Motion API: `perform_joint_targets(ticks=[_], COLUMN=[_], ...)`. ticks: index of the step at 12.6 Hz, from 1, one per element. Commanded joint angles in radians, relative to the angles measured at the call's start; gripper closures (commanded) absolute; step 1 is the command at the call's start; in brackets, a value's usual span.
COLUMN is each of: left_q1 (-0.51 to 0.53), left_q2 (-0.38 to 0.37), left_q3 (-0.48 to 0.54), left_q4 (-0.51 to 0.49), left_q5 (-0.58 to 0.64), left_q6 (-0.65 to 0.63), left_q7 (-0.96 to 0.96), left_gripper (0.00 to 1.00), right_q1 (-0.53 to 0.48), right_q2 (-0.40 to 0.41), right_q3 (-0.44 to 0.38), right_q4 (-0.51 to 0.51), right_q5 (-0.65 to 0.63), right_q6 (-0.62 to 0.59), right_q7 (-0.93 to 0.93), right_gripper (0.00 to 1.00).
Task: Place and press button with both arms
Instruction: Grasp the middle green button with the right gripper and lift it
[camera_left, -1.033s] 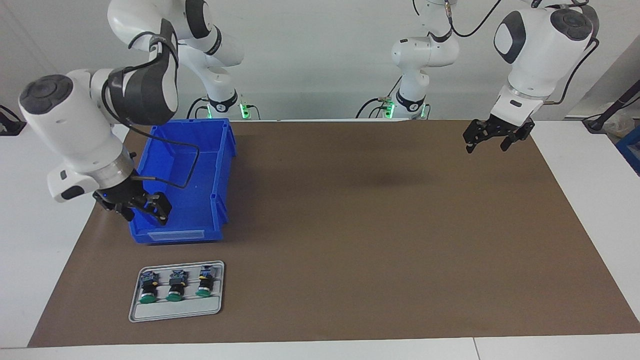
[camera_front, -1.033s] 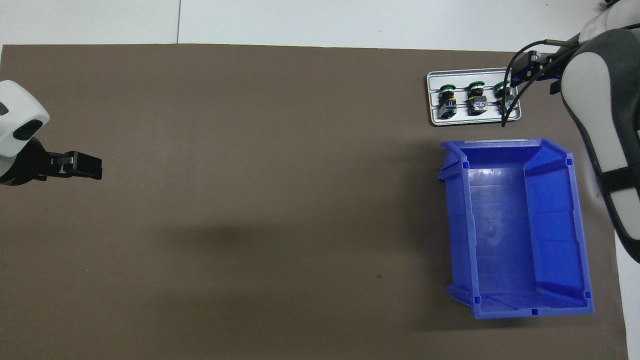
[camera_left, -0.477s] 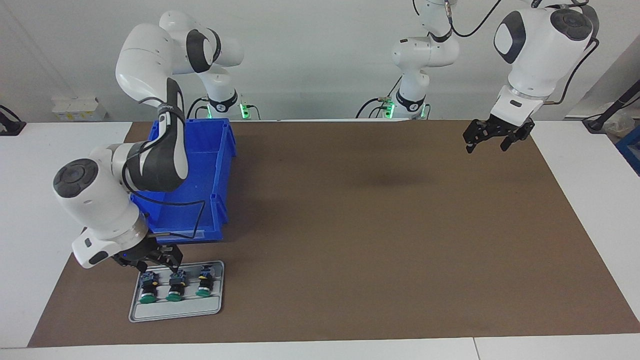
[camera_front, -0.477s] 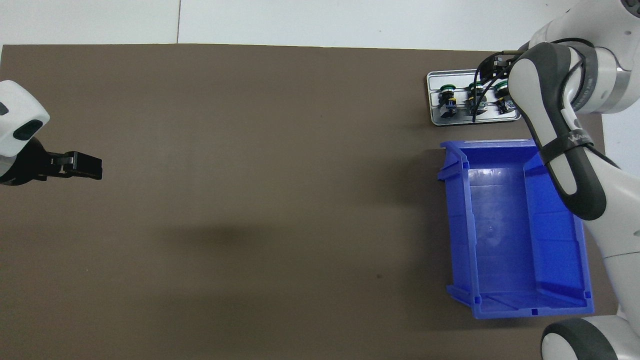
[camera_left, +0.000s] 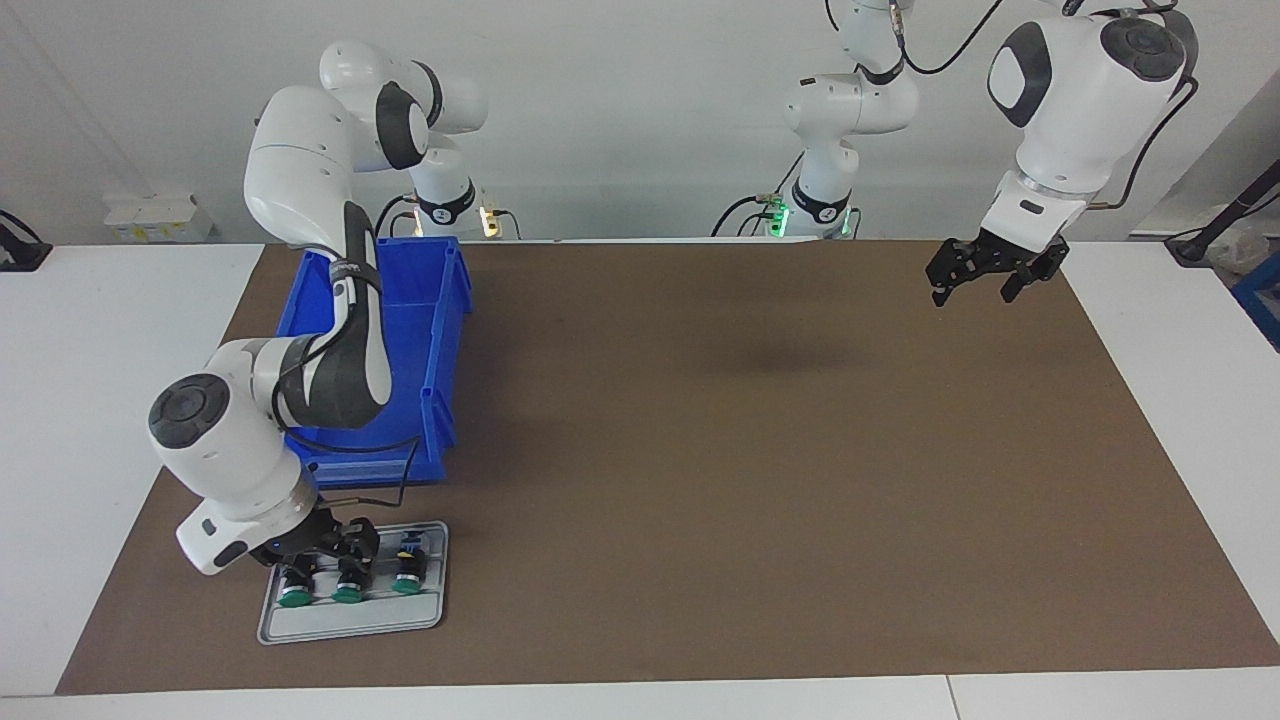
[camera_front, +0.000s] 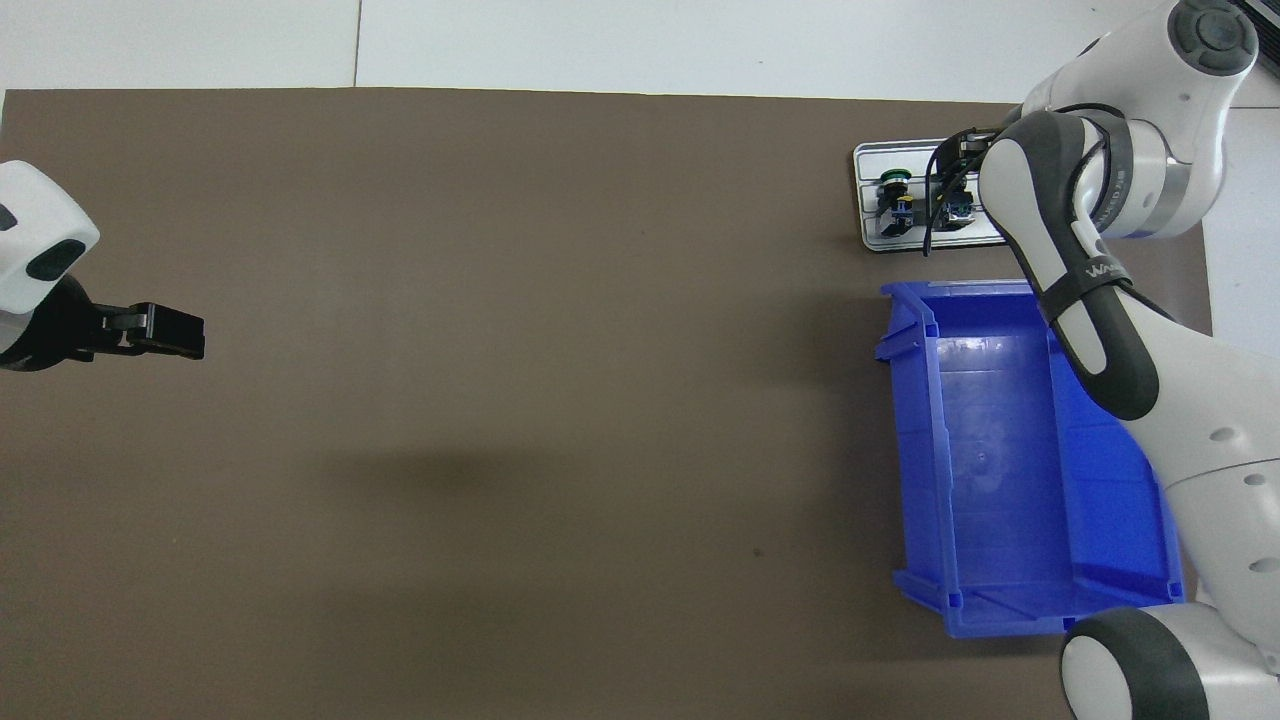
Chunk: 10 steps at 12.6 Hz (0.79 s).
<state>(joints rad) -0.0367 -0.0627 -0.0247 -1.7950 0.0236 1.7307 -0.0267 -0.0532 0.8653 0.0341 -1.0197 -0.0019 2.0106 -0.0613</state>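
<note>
In the overhead view the right arm (camera_front: 1090, 290) covers two of the three buttons in the grey tray (camera_front: 866, 215), the tray's end toward that arm, and one long wall of the blue bin (camera_front: 1000, 460); its gripper is hidden under its own wrist. In the facing view the right gripper (camera_left: 325, 552) sits over the terminal ends of the two buttons beside the tray's outer edge, and whether it touches either is too small to tell. The left arm (camera_front: 35, 270) is cut off by the overhead picture's edge

Right tool (camera_left: 327, 549) above the tray's (camera_left: 350, 620) buttons (camera_left: 345, 580).
</note>
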Motion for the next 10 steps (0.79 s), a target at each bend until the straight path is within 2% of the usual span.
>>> perform_joint_targets(ticks=[1,4,10], left_q1=[0.005,0.005,0.005], left_q2=[-0.026,-0.026,-0.026], left_q3=[-0.004,-0.004,-0.004], left_q4=[-0.026,-0.024,-0.024], left_q5=[0.016,0.016,0.016], left_q6=[-0.003,-0.003,-0.003], left_q7=[-0.010,-0.010,-0.010], left_gripper=[0.00,0.00,0.00], right_q1=[-0.020,-0.019,-0.019], right_q2=[-0.008,-0.017,-0.043], right_q3=[0.015,0.015,0.016], right_q4=[-0.029,-0.105,-0.163], right_q5=[0.019,0.020,0.022], right_q6=[0.034,0.095,0.096], right_q7=[-0.046,-0.066,-0.069], right_gripper=[0.20,0.21,0.24])
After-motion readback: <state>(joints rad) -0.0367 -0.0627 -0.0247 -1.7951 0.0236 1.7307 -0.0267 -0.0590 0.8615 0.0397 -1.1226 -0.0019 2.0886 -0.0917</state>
